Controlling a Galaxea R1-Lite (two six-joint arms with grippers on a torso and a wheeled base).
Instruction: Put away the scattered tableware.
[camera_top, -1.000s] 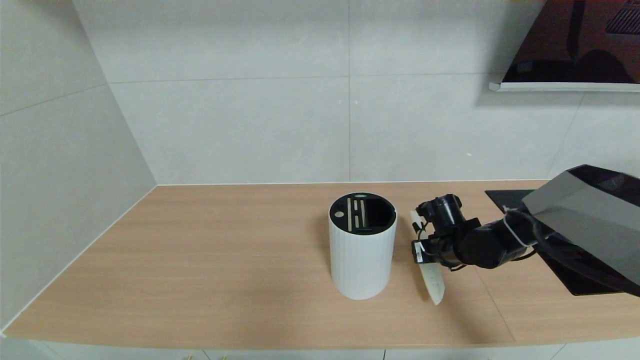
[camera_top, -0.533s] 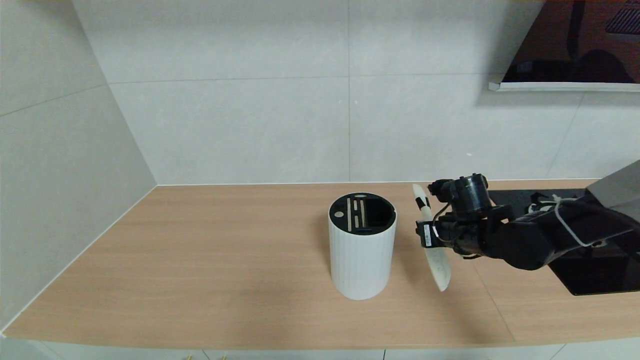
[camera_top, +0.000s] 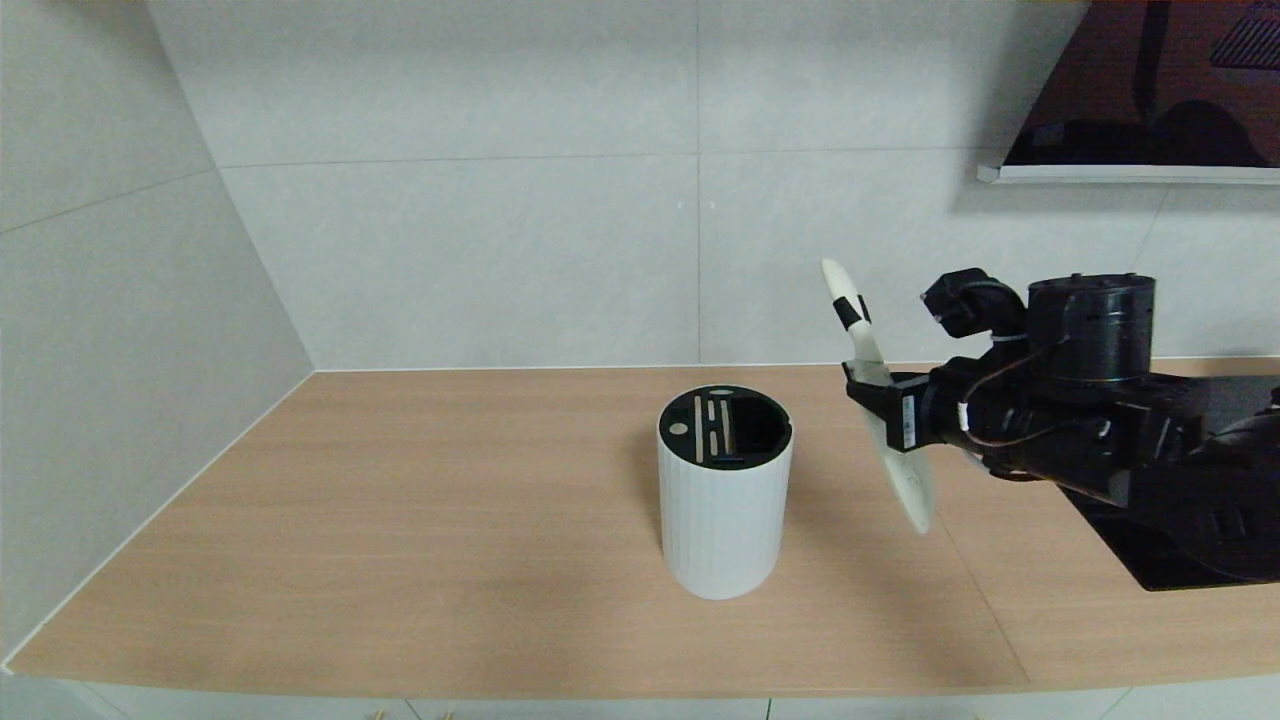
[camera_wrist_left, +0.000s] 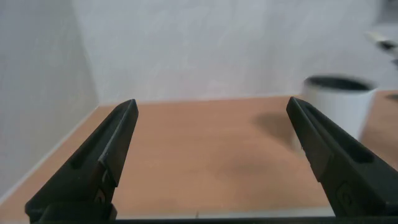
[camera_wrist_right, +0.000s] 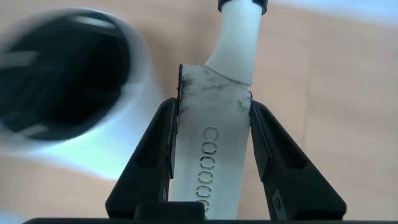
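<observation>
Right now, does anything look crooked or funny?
The white knife hangs tilted above the counter, clamped in the right gripper, handle up. Its blade has dark smudges near the grip. The white holder stands upright, nothing spilled.

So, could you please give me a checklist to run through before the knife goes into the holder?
1. Right pincer shut on the knife: ok.
2. Knife off the counter: ok.
3. Blade end pointing down: ok, though tilted.
4. Knife above the slots of the holder: not ok, it hangs to the holder's right.
5. Slots free inside: cannot tell.
6. Left pincer open and away from the holder: ok.
</observation>
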